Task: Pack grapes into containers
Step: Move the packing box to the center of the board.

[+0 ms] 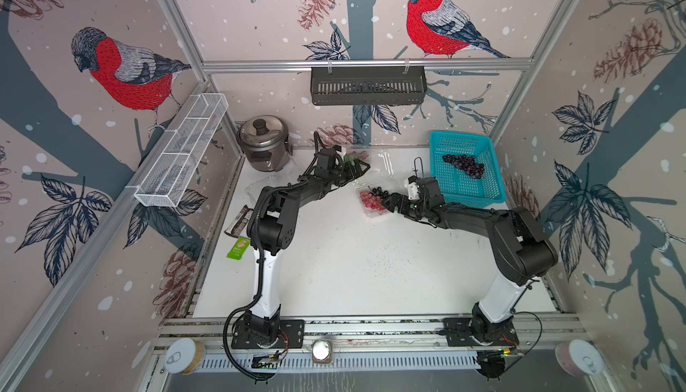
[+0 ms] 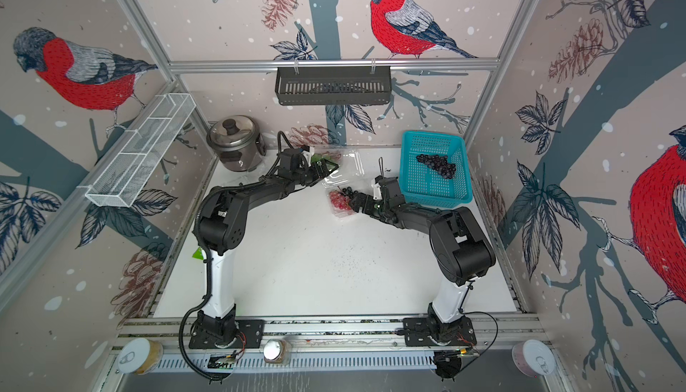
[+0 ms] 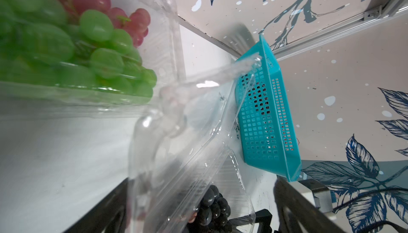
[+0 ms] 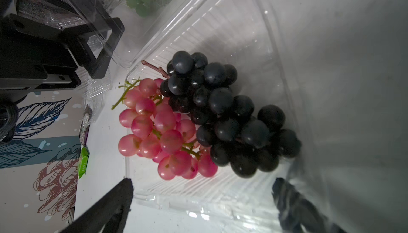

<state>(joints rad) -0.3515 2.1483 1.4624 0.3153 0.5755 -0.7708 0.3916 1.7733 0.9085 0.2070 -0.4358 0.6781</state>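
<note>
- 2 bunches are sitting in the near container (image 4: 187, 190), the clamshell closest to the arm bases. A pink-red bunch (image 4: 161, 132) and a dark bunch (image 4: 225, 115) are lying against each other on its floor, and its lid is hanging open.
- At that container's edge the right gripper (image 1: 390, 203) is hovering with its jaws spread wide and nothing between them.
- Farther back, the left gripper (image 1: 357, 168) is reaching toward the far container (image 3: 174, 44), with its jaws likewise standing wide and empty.
- That far container is holding a green bunch (image 3: 66, 51) with a second red bunch (image 3: 123, 20) pressing against it. Its lid is appearing open too.
- At the far right, the turquoise basket (image 1: 460, 189) is holding 1 black bunch (image 1: 464, 164), which is not yet packed.
- Beside the rice cooker (image 1: 263, 141), a faint clear shape (image 1: 261, 187) is showing on the table. It is probably the 3rd container, and whether anything is lying inside it cannot be told.
- Judging from this layout, the packing is running well past halfway. 4 bunches are boxed and 1 is waiting in the basket. The lids are needing closing, if the task calls for that.
</note>
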